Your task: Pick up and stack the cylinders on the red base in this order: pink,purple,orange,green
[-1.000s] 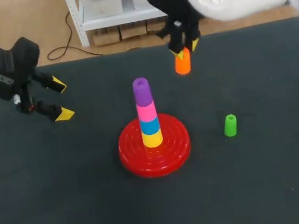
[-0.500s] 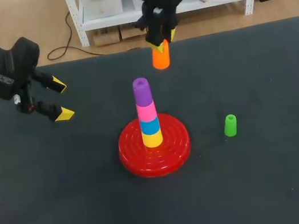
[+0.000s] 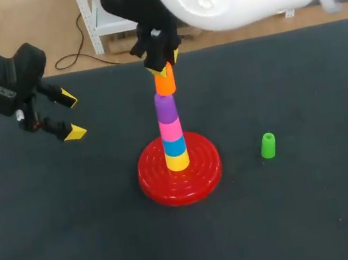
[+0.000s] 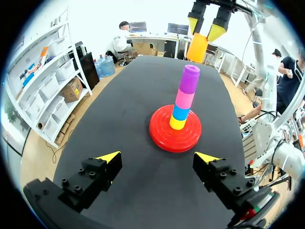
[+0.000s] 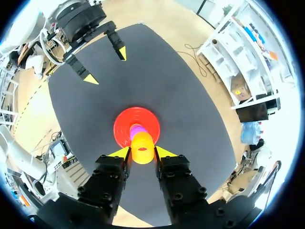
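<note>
On the red base point(image 3: 203, 172) stands a stack of cylinders: yellow at the bottom, then blue, pink point(image 3: 171, 130) and purple point(image 3: 165, 107) on top. My right gripper point(image 3: 164, 65) is shut on the orange cylinder point(image 3: 164, 84) and holds it just above the purple one. In the right wrist view the orange cylinder point(image 5: 142, 148) sits between the yellow fingertips, with the red base point(image 5: 122, 129) below it. The green cylinder point(image 3: 268, 146) stands upright on the table, right of the base. My left gripper point(image 3: 69, 115) hangs open at the left, holding nothing.
The black table top point(image 3: 79, 241) spreads all round the base. In the left wrist view the stack point(image 4: 183, 98) stands ahead of the open fingers, with the orange cylinder point(image 4: 197, 47) above it.
My right arm has carried the orange cylinder leftward and forward from a little right of the stack to a spot directly over the purple cylinder. The left arm has kept still.
</note>
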